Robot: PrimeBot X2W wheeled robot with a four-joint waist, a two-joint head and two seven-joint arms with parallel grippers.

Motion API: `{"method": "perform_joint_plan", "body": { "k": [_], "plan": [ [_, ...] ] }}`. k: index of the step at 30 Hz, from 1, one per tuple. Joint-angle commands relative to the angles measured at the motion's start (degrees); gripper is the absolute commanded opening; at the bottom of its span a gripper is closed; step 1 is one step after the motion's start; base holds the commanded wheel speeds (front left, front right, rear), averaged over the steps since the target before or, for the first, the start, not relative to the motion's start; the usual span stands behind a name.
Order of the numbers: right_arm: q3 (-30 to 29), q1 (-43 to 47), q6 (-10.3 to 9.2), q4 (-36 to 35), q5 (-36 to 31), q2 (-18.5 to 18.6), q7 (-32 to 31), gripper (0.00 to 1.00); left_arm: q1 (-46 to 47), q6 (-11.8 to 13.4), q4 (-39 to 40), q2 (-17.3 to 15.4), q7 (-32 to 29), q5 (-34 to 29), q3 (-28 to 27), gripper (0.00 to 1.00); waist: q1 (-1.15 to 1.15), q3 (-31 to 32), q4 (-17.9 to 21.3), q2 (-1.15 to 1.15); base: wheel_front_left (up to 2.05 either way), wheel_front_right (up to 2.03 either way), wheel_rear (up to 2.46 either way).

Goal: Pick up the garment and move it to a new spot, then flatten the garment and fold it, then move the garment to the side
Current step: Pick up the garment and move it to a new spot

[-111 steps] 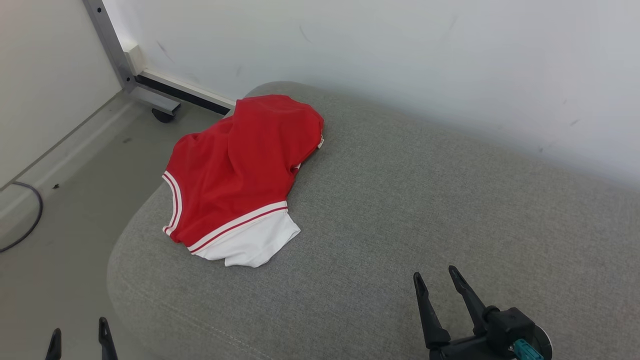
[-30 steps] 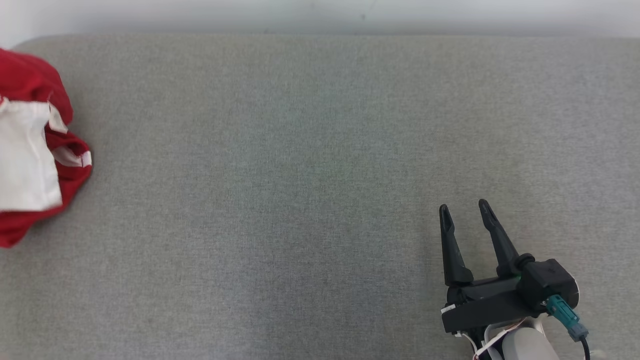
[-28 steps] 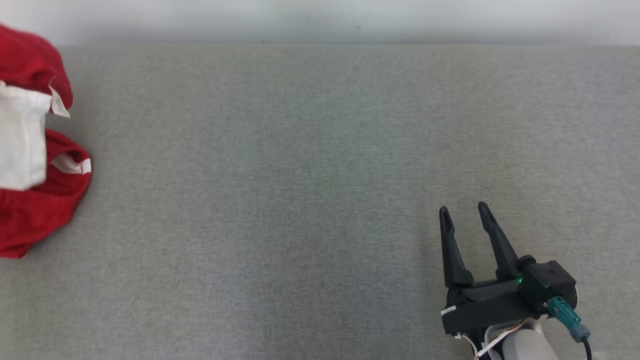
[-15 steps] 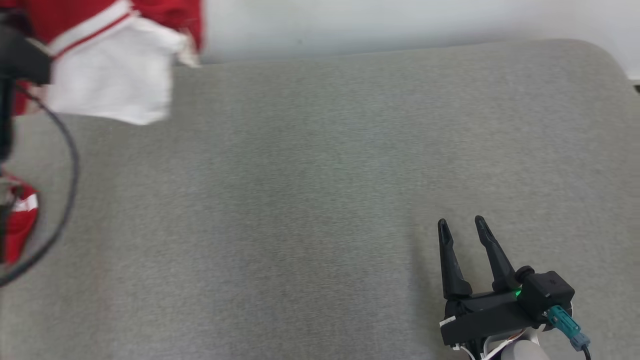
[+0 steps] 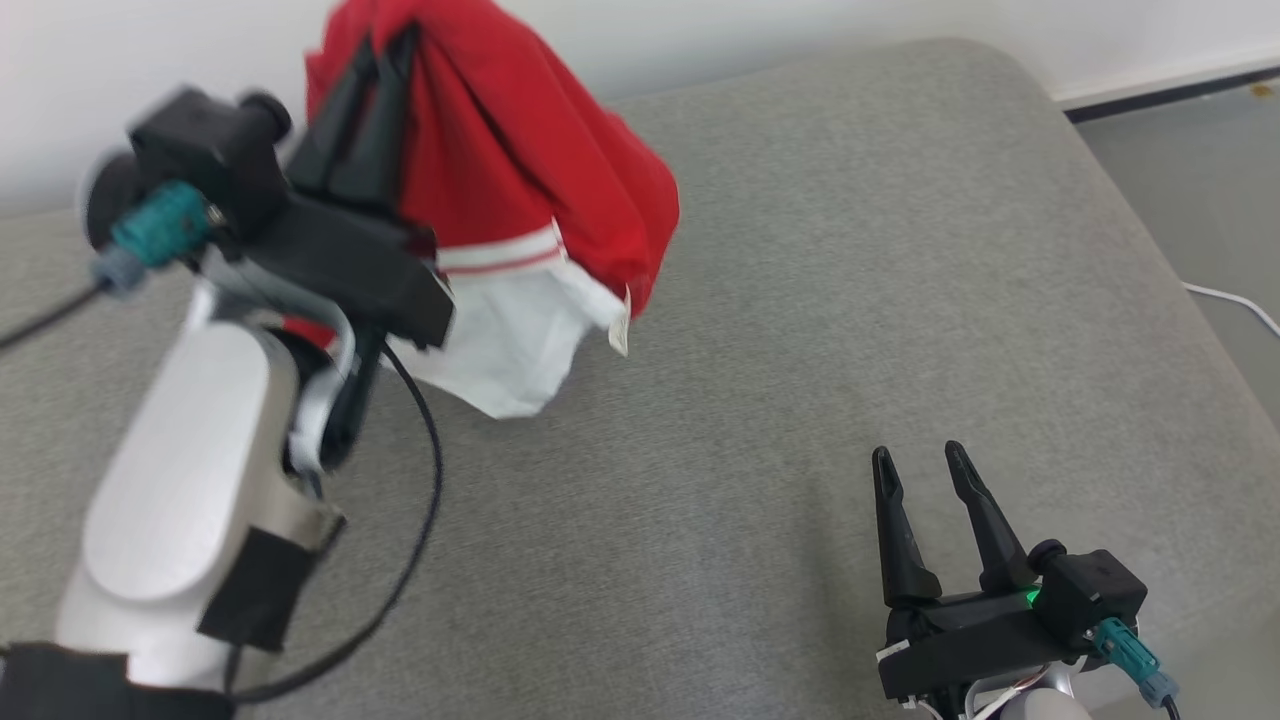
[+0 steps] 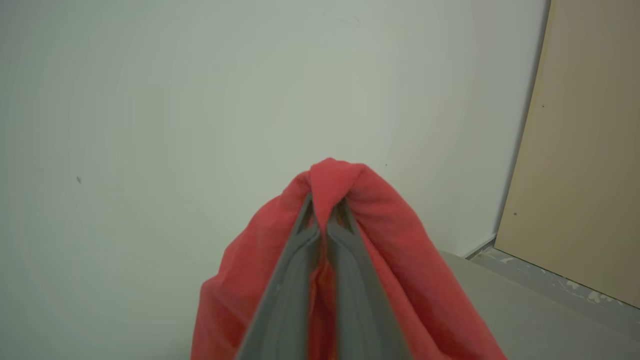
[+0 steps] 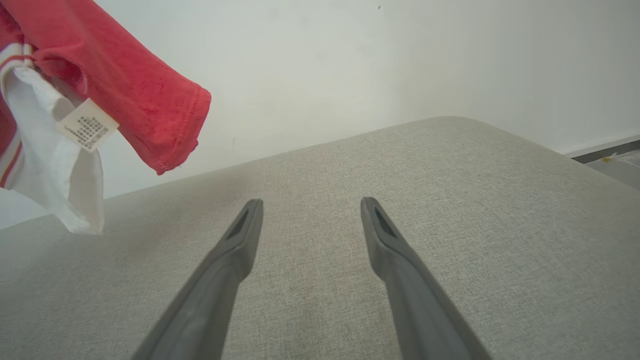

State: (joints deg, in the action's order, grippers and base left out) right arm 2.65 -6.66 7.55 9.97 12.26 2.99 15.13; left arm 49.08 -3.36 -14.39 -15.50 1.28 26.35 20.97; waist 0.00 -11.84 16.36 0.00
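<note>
The garment (image 5: 520, 180) is red with a white panel and red-and-white stripes. It hangs in the air above the grey cushion (image 5: 800, 300), bunched and drooping. My left gripper (image 5: 385, 45) is shut on a fold of its red cloth near the top. In the left wrist view the red garment (image 6: 425, 280) drapes over both closed fingers of the left gripper (image 6: 327, 205). My right gripper (image 5: 915, 462) rests low at the front right, open and holding nothing. In the right wrist view the right gripper (image 7: 310, 205) points along the cushion, with the garment (image 7: 120, 85) and its care label hanging at the upper left.
A pale wall (image 5: 150, 50) runs behind the cushion. The cushion's rounded right end drops to the floor (image 5: 1200, 200), where a white cable (image 5: 1235, 305) lies. A beige panel (image 6: 585, 150) stands beside the wall in the left wrist view.
The head camera has swung to the right. My left gripper has lifted the garment off the cushion and carried it to the right, into the view. The right gripper has moved along with the camera's swing and stayed open.
</note>
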Motion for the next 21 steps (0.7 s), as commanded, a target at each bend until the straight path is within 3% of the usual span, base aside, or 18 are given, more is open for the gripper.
{"method": "perform_joint_plan", "body": {
  "k": [1,8,14,15,16,21],
  "plan": [
    [0.1,0.4,-0.12,0.1,0.6,-0.2,0.0,1.0,-1.5,0.5,0.0,0.4,0.8,0.3,0.0,0.0,0.0,-0.8,2.3,0.0,0.0,0.0,0.0],
    [0.3,-0.5,-0.12,0.6,0.8,-0.2,0.0,1.0,-10.1,1.4,-5.7,2.1,3.2,0.6,2.3,0.0,0.0,-2.2,3.4,0.0,0.0,0.0,0.0],
    [0.7,-1.1,-0.12,1.5,0.7,-0.2,0.0,1.0,-15.1,0.4,-13.2,3.9,4.7,0.9,4.9,0.0,0.0,-2.4,2.5,0.0,0.0,0.0,0.0],
    [0.8,-1.2,-0.12,1.5,0.6,-0.2,0.0,1.0,-15.2,0.4,-13.9,4.2,5.2,0.6,5.3,0.36,0.0,-2.3,2.2,0.0,0.0,0.0,0.0],
    [0.9,-1.3,-0.12,1.6,0.6,-0.2,0.0,1.0,-15.1,0.1,-14.6,4.6,5.9,0.3,5.8,1.0,0.0,-2.1,1.8,0.0,0.0,0.0,0.0],
    [0.4,-0.5,-0.12,1.3,0.2,-0.2,0.0,1.0,-13.5,-0.5,-13.7,6.5,10.6,-0.2,6.5,1.0,0.0,-0.2,-1.3,0.0,0.0,0.0,0.0]
  ]
}}
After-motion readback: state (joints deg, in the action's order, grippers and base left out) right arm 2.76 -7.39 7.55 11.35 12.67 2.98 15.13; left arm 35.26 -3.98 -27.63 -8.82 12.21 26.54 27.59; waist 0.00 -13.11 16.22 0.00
